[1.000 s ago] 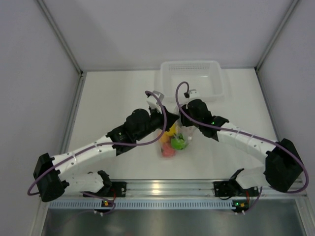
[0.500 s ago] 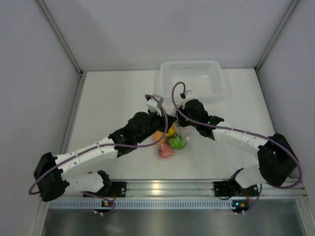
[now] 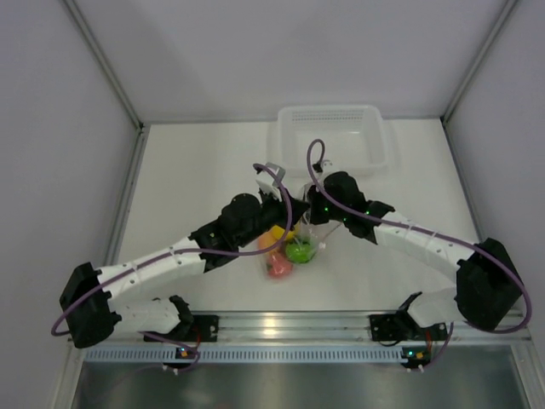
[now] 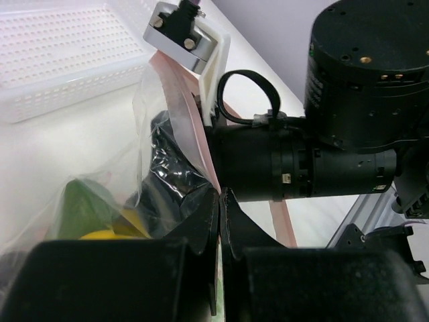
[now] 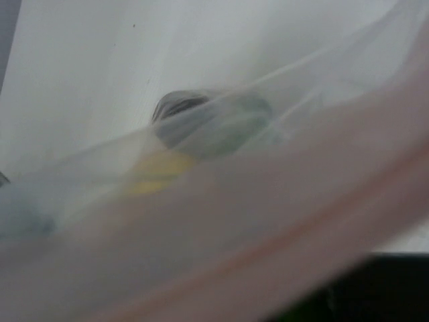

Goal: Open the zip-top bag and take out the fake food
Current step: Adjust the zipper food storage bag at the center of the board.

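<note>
Top external: zip-top bag (image 3: 296,234) at mid-tabletop (image 3: 196,179), fake food (image 3: 298,250) inside with green, orange and pink-red pieces showing; left claw (image 3: 285,219) and right claw (image 3: 312,210) both at its upper edge, white tray (image 3: 285,149) apart at the far edge. Left wrist: left claw clenched, tips pinching the bag's pink zip strip (image 4: 191,111), green and yellow pieces low left behind the plastic. Right wrist: blurred, strip and film close against the lens, yellow and dark-striped pieces behind; whether the right claw is clenched or released cannot be told.
</note>
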`<action>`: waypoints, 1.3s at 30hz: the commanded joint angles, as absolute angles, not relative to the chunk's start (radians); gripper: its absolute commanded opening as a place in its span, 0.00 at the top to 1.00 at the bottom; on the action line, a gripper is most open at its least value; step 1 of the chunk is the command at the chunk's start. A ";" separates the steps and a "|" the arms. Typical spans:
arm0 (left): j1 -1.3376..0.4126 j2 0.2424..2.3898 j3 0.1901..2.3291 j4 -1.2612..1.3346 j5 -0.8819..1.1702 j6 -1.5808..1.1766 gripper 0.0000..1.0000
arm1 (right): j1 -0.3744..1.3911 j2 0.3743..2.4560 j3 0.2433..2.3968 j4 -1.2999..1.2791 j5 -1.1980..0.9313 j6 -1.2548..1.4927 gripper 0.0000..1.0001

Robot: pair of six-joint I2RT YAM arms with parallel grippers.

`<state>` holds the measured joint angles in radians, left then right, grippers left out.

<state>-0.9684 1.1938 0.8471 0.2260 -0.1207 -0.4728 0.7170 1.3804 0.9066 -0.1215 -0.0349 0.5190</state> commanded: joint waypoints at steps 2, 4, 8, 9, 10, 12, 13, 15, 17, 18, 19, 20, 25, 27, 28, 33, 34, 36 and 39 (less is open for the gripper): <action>-0.974 1.125 0.856 0.310 -0.101 -0.479 1.00 | 0.710 1.266 0.864 -0.152 -0.228 0.471 0.70; -0.974 1.103 0.861 0.310 -0.084 -0.483 1.00 | 0.710 1.220 0.832 -0.172 -0.276 0.445 0.70; -0.983 1.082 0.851 0.310 -0.103 -0.498 1.00 | 0.710 1.177 0.818 -0.241 -0.374 0.367 0.70; -0.983 1.080 0.845 0.310 -0.132 -0.508 1.00 | 0.710 1.167 0.798 -0.244 -0.393 0.365 0.70; -0.986 1.072 0.825 0.314 -0.147 -0.529 1.00 | 0.719 1.140 0.778 -0.214 -0.417 0.371 0.70; -0.994 1.060 0.778 0.346 -0.199 -0.546 1.00 | 0.727 1.115 0.723 -0.170 -0.436 0.422 0.69; -1.002 1.054 0.761 0.366 -0.210 -0.560 1.00 | 0.738 1.100 0.709 -0.138 -0.433 0.440 0.68; -1.009 1.039 0.720 0.411 -0.241 -0.571 1.00 | 0.756 1.077 0.684 -0.117 -0.410 0.491 0.68; -1.017 1.029 0.706 0.429 -0.273 -0.581 1.00 | 0.796 1.062 0.677 -0.084 -0.400 0.531 0.68; -1.022 1.025 0.692 0.442 -0.281 -0.580 1.00 | 0.810 1.052 0.683 -0.093 -0.355 0.538 0.66; -1.028 1.020 0.686 0.462 -0.294 -0.578 1.00 | 0.834 1.051 0.689 -0.109 -0.315 0.545 0.65; -1.038 1.011 0.666 0.477 -0.307 -0.581 1.00 | 0.857 1.040 0.678 -0.120 -0.236 0.567 0.65; -1.080 0.994 0.601 0.560 -0.357 -0.578 1.00 | 0.911 0.945 0.510 0.073 -0.053 0.754 0.70; -1.098 1.021 0.627 0.558 -0.313 -0.542 1.00 | 0.943 0.910 0.450 0.135 0.032 0.839 0.70; -1.103 1.031 0.640 0.557 -0.289 -0.523 1.00 | 0.953 0.905 0.442 0.144 0.047 0.857 0.70; -1.190 1.091 0.710 0.555 -0.224 -0.433 1.00 | 0.966 0.907 0.465 0.123 0.092 0.926 0.70; -1.206 1.110 0.715 0.555 -0.236 -0.419 1.00 | 0.966 0.902 0.463 0.120 0.106 0.957 0.71; -1.256 1.124 0.727 0.557 -0.273 -0.400 1.00 | 0.977 0.890 0.459 0.107 0.161 0.986 0.72; -1.293 1.163 0.756 0.555 -0.256 -0.387 1.00 | 0.988 0.890 0.453 0.109 0.202 1.028 0.72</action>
